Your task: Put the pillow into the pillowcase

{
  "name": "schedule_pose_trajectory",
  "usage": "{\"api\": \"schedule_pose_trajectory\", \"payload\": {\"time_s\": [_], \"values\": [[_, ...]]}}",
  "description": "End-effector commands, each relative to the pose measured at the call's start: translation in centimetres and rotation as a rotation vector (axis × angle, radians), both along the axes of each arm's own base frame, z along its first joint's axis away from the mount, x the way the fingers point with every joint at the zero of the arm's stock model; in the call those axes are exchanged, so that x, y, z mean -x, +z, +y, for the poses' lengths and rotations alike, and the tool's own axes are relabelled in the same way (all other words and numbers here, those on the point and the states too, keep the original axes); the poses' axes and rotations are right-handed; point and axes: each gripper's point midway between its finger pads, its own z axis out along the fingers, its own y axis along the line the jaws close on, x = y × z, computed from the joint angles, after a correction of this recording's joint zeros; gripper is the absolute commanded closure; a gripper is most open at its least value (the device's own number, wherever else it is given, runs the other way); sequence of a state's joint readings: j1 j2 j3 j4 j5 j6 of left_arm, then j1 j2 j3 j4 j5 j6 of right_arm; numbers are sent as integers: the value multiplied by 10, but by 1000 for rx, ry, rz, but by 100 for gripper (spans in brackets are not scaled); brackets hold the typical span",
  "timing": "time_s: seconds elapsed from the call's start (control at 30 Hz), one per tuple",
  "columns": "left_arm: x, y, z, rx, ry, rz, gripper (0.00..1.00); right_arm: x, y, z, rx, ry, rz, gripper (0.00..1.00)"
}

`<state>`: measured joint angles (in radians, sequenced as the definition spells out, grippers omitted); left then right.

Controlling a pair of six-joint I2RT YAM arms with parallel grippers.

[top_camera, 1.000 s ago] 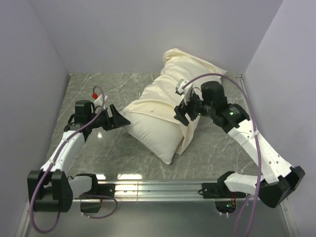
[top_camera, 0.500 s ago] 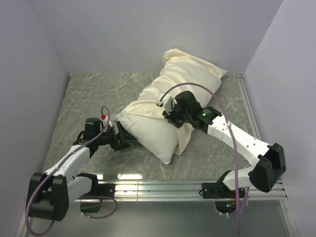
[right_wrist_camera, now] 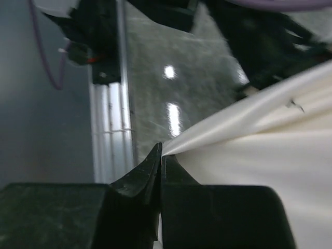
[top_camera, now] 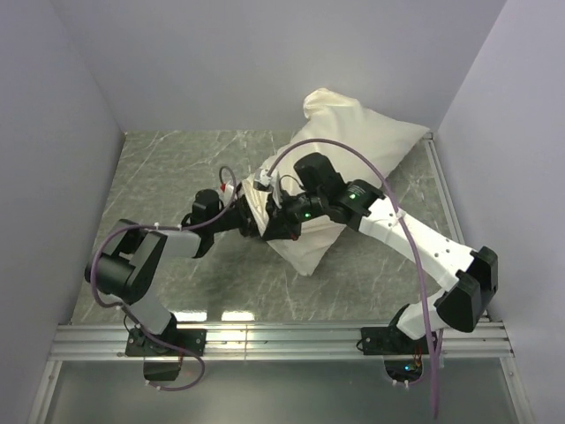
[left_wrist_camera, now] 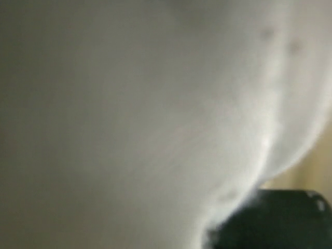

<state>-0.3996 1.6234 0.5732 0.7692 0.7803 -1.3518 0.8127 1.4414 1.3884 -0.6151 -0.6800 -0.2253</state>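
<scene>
The cream pillowcase [top_camera: 371,141] lies slantwise from the back right corner toward the table's middle, stuffed full. The pillow's whiter near end [top_camera: 305,254] shows at its lower end. My right gripper [top_camera: 281,221] reaches over that end from the right. In the right wrist view my right gripper [right_wrist_camera: 162,153] is shut on a taut edge of the pillowcase [right_wrist_camera: 249,129]. My left gripper [top_camera: 250,223] lies low, pushed against the same end from the left. Blurred white pillow [left_wrist_camera: 155,104] fills the left wrist view and hides those jaws.
Grey marble tabletop [top_camera: 177,168] inside pale walls on three sides. A metal rail [top_camera: 282,334] with both arm bases runs along the near edge. A purple cable [top_camera: 353,155] arches over the right arm. A dark blurred shape [left_wrist_camera: 275,220] sits low right in the left wrist view.
Both arms have moved in to the pillow's near end. The right gripper has shut on the pillowcase edge. The left arm has stretched out low, and the bundle has shifted toward the back right.
</scene>
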Motion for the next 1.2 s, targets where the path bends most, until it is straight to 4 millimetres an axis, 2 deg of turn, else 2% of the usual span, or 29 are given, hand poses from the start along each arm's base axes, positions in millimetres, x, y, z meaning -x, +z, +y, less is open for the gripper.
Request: {"api": "schedule_pose_trajectory", "payload": {"time_s": [0.0,0.03,0.1,0.13,0.2,0.23,0.27,0.33,0.37,0.47,0.5,0.6,0.63,0.7,0.77,0.8,0.87,0.9,0.93,0.97,1.0,1.03,1.07,1.1,1.13,1.17], "values": [[-53,126,-12,261,104,-315,71,83,69,26,-217,334,226,100],[-55,136,-13,275,107,-333,72,87,65,25,-212,349,260,100],[-55,139,-11,284,118,-322,73,84,54,22,-186,335,251,100],[-51,137,-9,281,125,-316,73,74,49,19,-183,310,219,100],[-45,126,-6,257,127,-289,72,49,50,18,-212,245,194,100],[-38,117,-3,232,126,-285,71,37,46,18,-210,194,239,100],[-34,109,-2,212,125,-274,66,15,46,13,-218,138,235,100],[-22,87,1,145,116,-218,59,-4,47,18,-214,97,230,100],[-18,79,1,116,115,-221,59,-7,51,21,-219,93,230,100],[-5,67,-8,86,114,-197,55,8,90,43,-295,166,216,100],[-5,67,-11,84,115,-213,54,25,100,52,-315,226,207,100],[-14,79,-24,107,96,-269,53,56,136,60,-394,356,287,100],[-22,88,-29,120,91,-299,53,66,140,57,-390,359,371,100],[-34,91,-29,115,95,-314,52,74,152,55,-420,399,375,100],[-46,92,-31,122,100,-318,50,77,155,53,-422,407,406,100],[-47,89,-33,116,92,-312,50,79,151,52,-412,406,417,100],[-49,82,-35,82,60,-303,46,68,132,54,-388,392,351,100],[-48,79,-33,67,46,-300,43,60,110,52,-320,331,379,100],[-38,79,-29,47,-5,-318,39,51,98,50,-311,325,313,100],[-41,74,-17,21,0,-311,32,39,86,45,-286,280,306,100],[-35,54,-6,-41,-7,-218,30,36,68,38,-250,247,324,100],[-22,52,8,-73,-27,-247,27,26,56,35,-234,200,296,100],[-25,47,28,-102,6,-235,24,14,47,29,-222,151,286,100],[-12,28,42,-149,-1,-144,22,12,40,26,-207,131,279,100],[-2,26,56,-182,-5,-183,21,9,30,22,-192,123,247,100],[-2,21,77,-201,25,-158,20,-1,21,21,-162,71,217,100]]}}
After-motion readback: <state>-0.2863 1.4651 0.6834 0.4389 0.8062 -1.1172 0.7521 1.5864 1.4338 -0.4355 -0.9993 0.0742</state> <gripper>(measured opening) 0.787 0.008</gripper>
